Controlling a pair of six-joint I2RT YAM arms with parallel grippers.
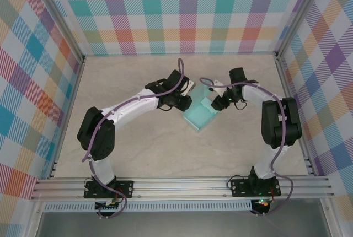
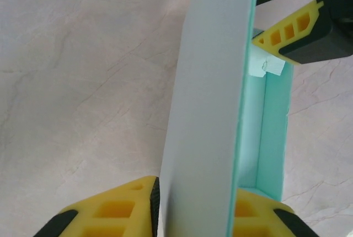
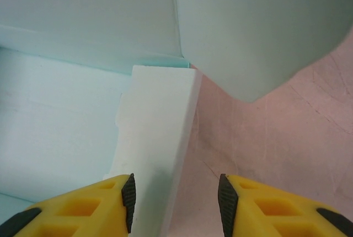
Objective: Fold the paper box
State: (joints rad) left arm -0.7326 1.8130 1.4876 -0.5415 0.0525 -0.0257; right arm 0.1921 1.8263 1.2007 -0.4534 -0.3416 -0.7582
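The paper box [image 1: 201, 117], pale aqua card partly folded into a shallow tray, lies at the table's middle between both arms. My left gripper [image 1: 186, 95] is at its far left side. In the left wrist view my left gripper [image 2: 196, 204] is shut on an upright wall panel of the paper box [image 2: 215, 82], with the tray's aqua inside [image 2: 273, 132] to the right. My right gripper [image 1: 216, 102] stands at the box's far right corner. In the right wrist view my right gripper [image 3: 175, 198] is open, and a pale end flap [image 3: 160, 132] of the box lies between its fingers, near the left one.
The marbled beige tabletop [image 1: 138, 149] spreads around the box. Checked walls on aluminium posts [image 1: 65, 38] close in the left, back and right. A rail [image 1: 182, 184] runs along the near edge. The right gripper's fingers [image 2: 292, 27] show just beyond the held panel.
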